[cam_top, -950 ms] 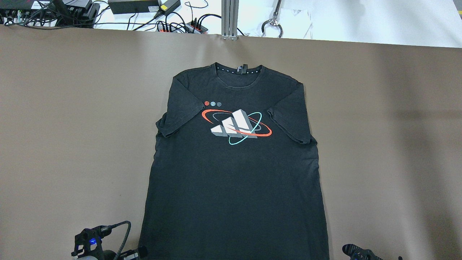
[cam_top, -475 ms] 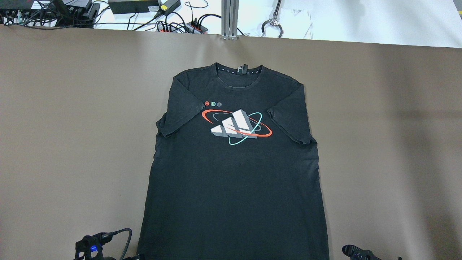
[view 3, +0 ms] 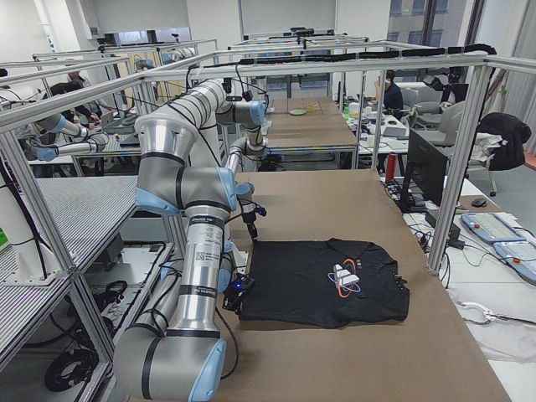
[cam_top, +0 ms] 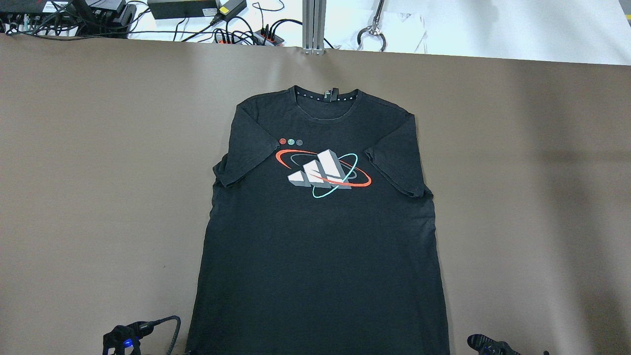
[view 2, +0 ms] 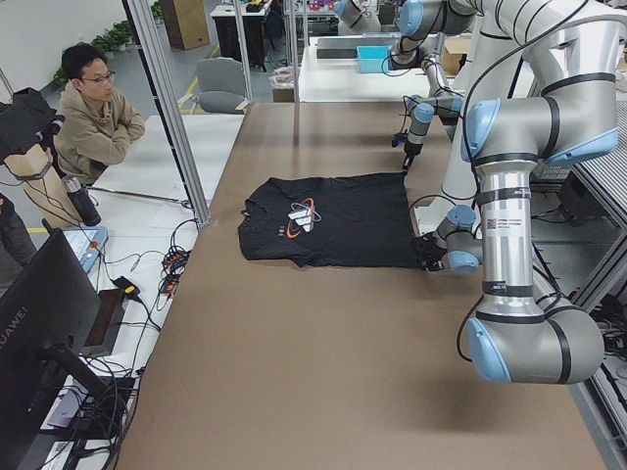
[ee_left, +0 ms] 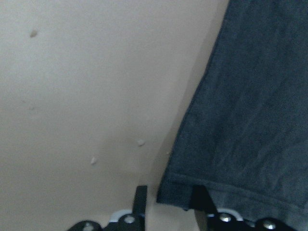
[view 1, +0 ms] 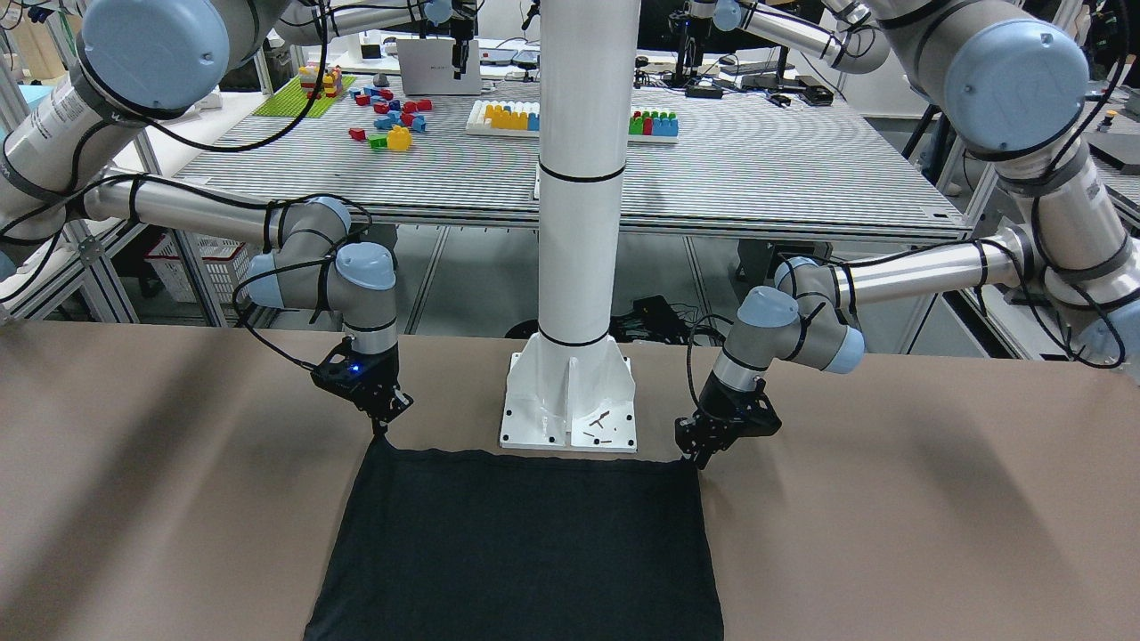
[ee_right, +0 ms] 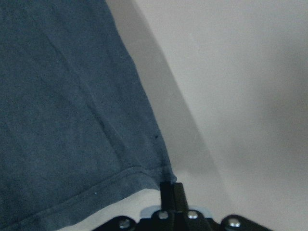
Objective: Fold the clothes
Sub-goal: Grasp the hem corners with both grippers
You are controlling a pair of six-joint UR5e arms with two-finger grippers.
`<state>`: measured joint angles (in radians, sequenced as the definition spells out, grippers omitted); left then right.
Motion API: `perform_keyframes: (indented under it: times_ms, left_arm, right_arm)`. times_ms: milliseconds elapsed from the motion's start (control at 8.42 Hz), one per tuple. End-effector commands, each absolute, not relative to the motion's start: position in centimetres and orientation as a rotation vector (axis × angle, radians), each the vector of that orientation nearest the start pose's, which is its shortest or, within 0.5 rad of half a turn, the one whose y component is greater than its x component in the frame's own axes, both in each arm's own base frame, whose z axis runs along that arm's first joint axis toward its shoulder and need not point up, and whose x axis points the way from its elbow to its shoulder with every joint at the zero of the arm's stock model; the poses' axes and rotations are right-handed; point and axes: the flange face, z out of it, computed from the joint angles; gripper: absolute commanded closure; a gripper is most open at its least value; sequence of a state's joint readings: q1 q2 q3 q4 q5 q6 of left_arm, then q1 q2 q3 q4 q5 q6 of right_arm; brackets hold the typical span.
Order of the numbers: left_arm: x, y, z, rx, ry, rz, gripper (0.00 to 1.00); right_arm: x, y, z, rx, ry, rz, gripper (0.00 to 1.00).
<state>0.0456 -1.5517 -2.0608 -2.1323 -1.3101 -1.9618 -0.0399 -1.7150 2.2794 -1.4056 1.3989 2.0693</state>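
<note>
A black T-shirt (cam_top: pixel 320 246) with a white, red and teal logo lies flat, front up, on the brown table, collar far and hem toward me. My left gripper (ee_left: pixel 168 202) is open, its two fingers either side of the hem's left corner; in the front-facing view it (view 1: pixel 697 458) stands at the cloth's edge. My right gripper (ee_right: pixel 172 190) is shut, its fingertips pinched at the hem's right corner (ee_right: pixel 166 171); in the front-facing view it (view 1: pixel 381 429) touches that corner. Only the wrist bodies show at the overhead view's bottom edge.
The white robot pedestal (view 1: pixel 570 405) stands just behind the hem between the two arms. Cables and power units (cam_top: pixel 197 15) lie beyond the table's far edge. An operator (view 2: pixel 93 122) stands off the far side. Brown table (cam_top: pixel 98 172) spreads on both sides of the shirt.
My left wrist has slid toward the overhead view's bottom edge, closer to the hem's left corner. The right wrist and the shirt have stayed put.
</note>
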Motion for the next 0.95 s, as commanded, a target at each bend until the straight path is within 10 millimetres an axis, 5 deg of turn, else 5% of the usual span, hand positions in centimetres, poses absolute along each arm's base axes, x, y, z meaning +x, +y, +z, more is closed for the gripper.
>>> perform_keyframes:
  times_ms: [0,475,831]
  left_arm:
    - [48.2,-13.5,37.0,0.005,1.070,-0.443,1.00]
    - [46.8,-14.2,35.4,0.008,1.104,-0.460,1.00]
    - [42.3,-14.8,31.4,-0.005,1.179,-0.473,1.00]
  right_arm:
    - [-41.6,-13.4,38.0,-0.034,-0.754,0.500,1.00]
    - [-41.5,-13.5,37.9,-0.034,-0.756,0.503,1.00]
    - [-38.5,-13.8,34.8,-0.053,-0.814,0.506,1.00]
